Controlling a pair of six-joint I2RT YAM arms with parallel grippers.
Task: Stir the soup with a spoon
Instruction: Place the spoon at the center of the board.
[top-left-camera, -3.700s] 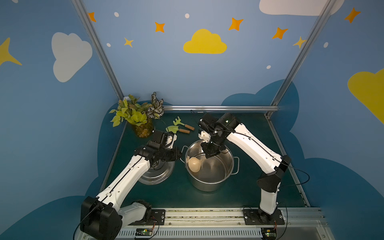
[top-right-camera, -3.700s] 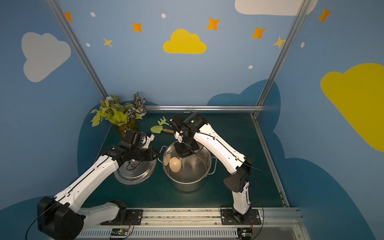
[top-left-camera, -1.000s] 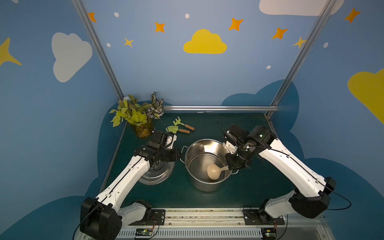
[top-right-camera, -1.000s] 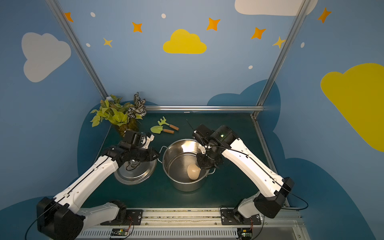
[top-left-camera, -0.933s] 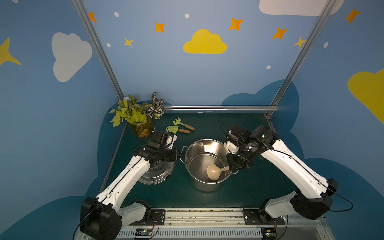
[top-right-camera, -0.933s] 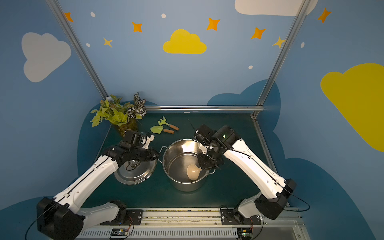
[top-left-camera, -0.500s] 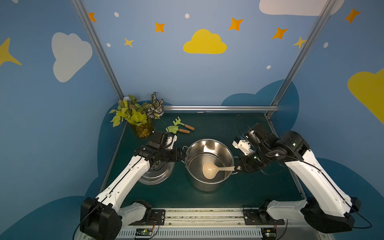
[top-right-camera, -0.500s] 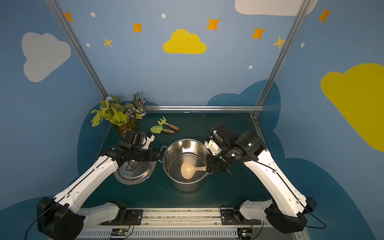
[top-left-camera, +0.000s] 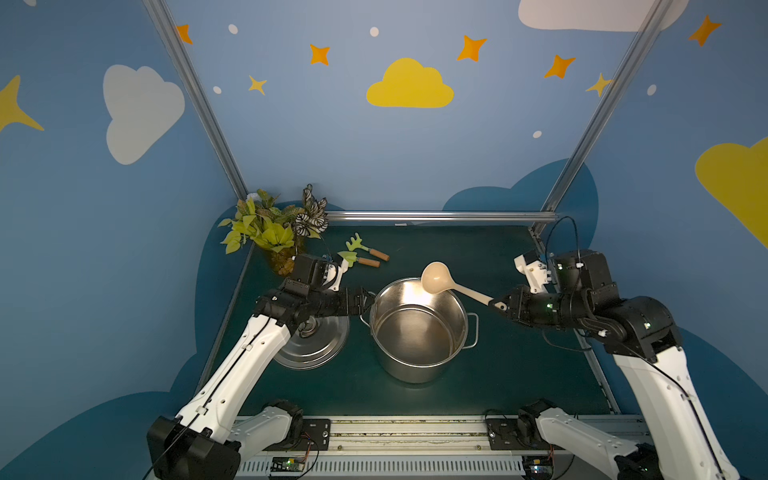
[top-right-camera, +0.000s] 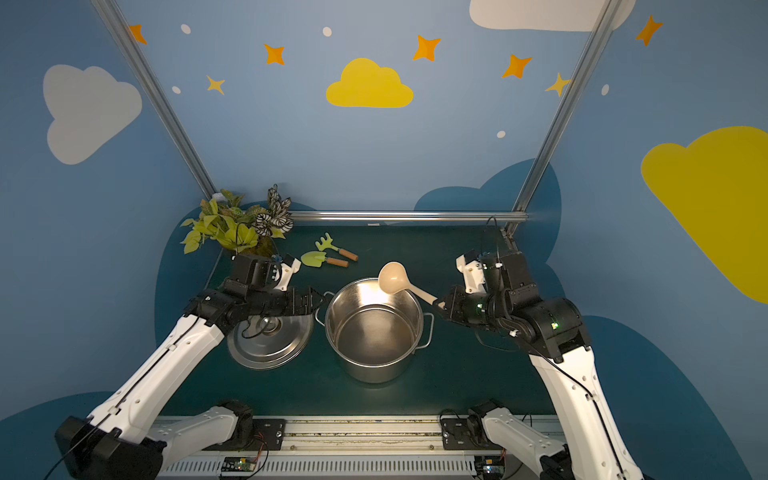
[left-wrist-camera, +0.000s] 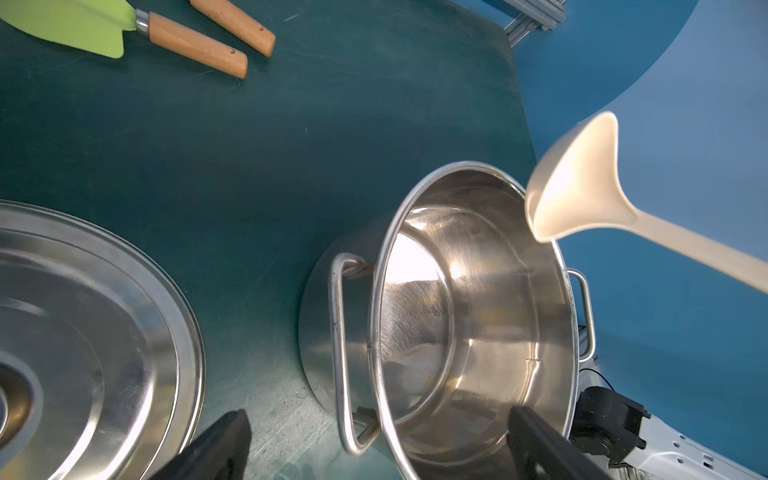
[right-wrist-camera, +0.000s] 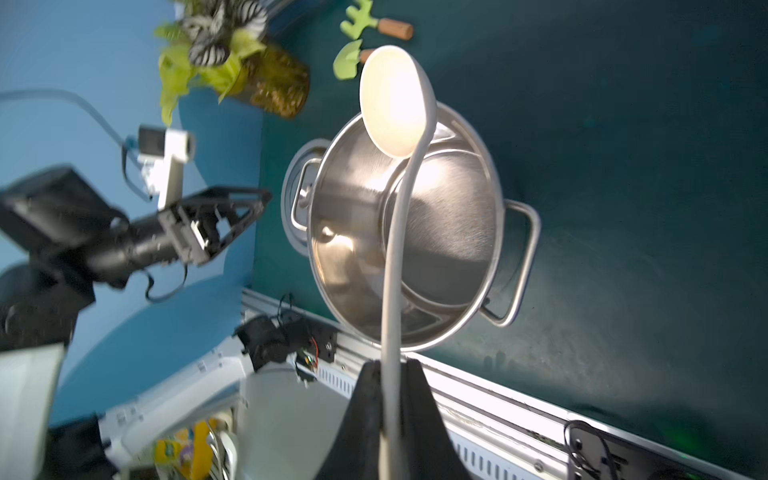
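Two arms reach in over the dark green table (top-left-camera: 519, 374), one from each side of a tall stainless-steel stockpot with two loop handles (top-left-camera: 415, 370) (top-right-camera: 374, 370).

The right end effector (top-left-camera: 496, 305) (top-right-camera: 440, 306) is clenched on the tip of the slim handle of the long cream-beige plastic ladle spoon (top-left-camera: 453, 286) (top-right-camera: 411, 289). In the right wrist view its two black fingers (right-wrist-camera: 365, 399) pinch the handle from both sides. The spoon is in the air, its handle sloping up from that end effector toward the pot. Its deep round bowl hangs above the pot's far rim and touches neither the metal nor the table. The left wrist view shows the bowl (left-wrist-camera: 582, 195) clear of the rim.

The left end effector (top-left-camera: 365, 301) (top-right-camera: 318, 301) is released. Its jaws are spread wide and grasp nothing, and it sits just beside the pot's loop handle on that side. The left wrist view has one black finger (left-wrist-camera: 216, 444) low on each side of that handle.

A round stainless-steel lid with a centre knob (top-left-camera: 311, 349) (top-right-camera: 270, 345) lies flat on the table under the left arm, near the pot but apart from it. Farther back lie a small green toy trowel with a wooden handle (top-right-camera: 311, 258) and a small green toy rake (top-right-camera: 326, 242). A leafy yellow-green potted plant (top-left-camera: 270, 232) stands in the far left corner.
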